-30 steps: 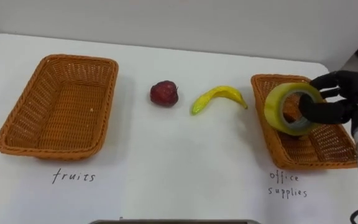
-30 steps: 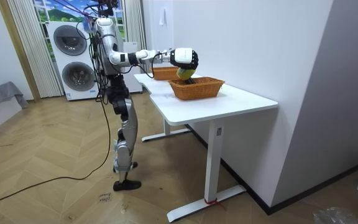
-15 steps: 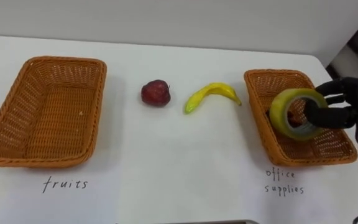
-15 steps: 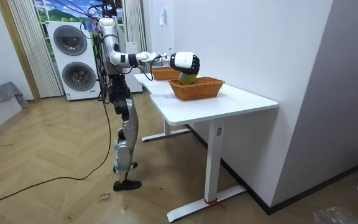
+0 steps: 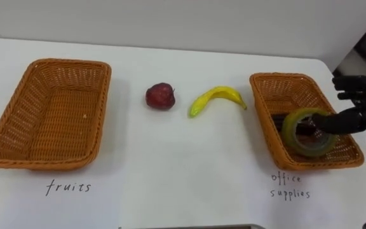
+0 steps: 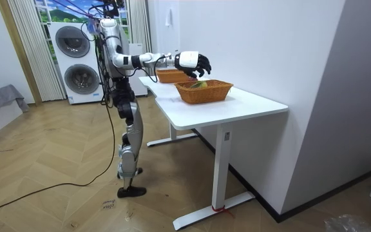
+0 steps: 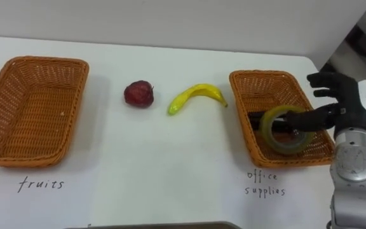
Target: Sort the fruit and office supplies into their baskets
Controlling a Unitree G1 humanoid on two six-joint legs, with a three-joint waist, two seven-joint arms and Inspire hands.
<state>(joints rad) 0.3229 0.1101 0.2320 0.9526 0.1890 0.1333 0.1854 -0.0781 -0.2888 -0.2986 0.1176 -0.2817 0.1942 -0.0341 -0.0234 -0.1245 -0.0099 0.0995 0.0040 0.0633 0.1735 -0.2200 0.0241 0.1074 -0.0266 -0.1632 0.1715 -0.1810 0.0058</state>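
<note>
Baskets, wicker, two. Left eye view: left basket [image 5: 8, 121] and right basket [image 5: 264, 114], at opposite ends of the white counter [image 5: 170, 165]. The right basket's right rim is partly behind the right hand [image 5: 359, 95].
Fruit, two pieces, on the counter between the baskets and apart from each other: one red apple [image 5: 160, 96], one banana [image 5: 216, 98].
One tape roll [image 5: 290, 130], yellowish, lying tilted inside the right basket.
Right hand: fingers partly bent, over the basket's right edge, thumb reaching to the roll's ring. Whether it touches the roll cannot be told.
Two handwritten labels [image 5: 68, 187], one below each basket.

Right eye view: one dark item [image 7: 256, 117] in the right basket, partly behind the tape roll, kind unclear.

Room view: robot standing at the counter's end on the room view's left, right arm held out over the nearer basket. The roll is a small yellow-green spot at that basket's rim. Two washing machines [image 6: 76, 76], stacked, behind the robot.
</note>
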